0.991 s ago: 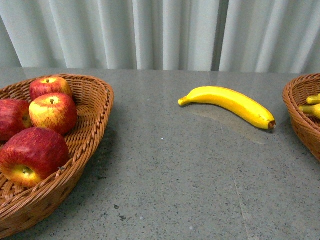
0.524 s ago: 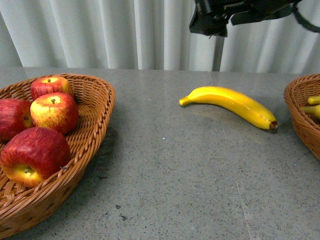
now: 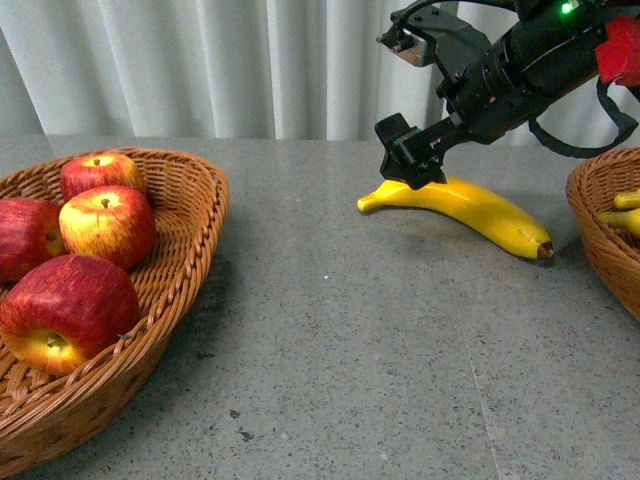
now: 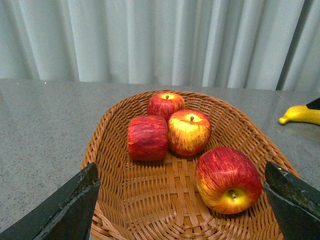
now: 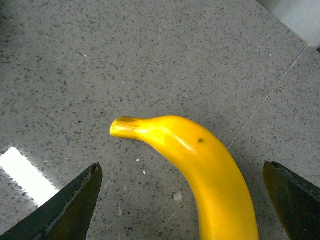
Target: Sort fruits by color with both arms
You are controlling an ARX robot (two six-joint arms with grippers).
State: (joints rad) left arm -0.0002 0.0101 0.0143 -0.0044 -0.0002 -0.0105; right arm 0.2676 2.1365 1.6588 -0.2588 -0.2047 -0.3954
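Observation:
A long yellow banana (image 3: 470, 208) lies on the grey table, right of centre. My right gripper (image 3: 410, 160) hangs open just above the banana's stem end. In the right wrist view the banana (image 5: 210, 170) lies between the spread fingertips (image 5: 65, 210), and the right gripper (image 5: 181, 205) holds nothing. Several red apples (image 3: 105, 225) sit in the wicker basket (image 3: 190, 250) at the left. In the left wrist view my left gripper (image 4: 182, 210) hovers open short of that basket (image 4: 150, 200), away from the apples. The left arm is out of the front view.
A second wicker basket (image 3: 600, 235) at the right edge holds yellow bananas (image 3: 625, 210). A pale curtain hangs behind the table. In the left wrist view the table banana's end (image 4: 300, 115) shows at the far right.
My right arm has come into the front view from the upper right and dropped down to the banana's stem end. The fruits have not moved.

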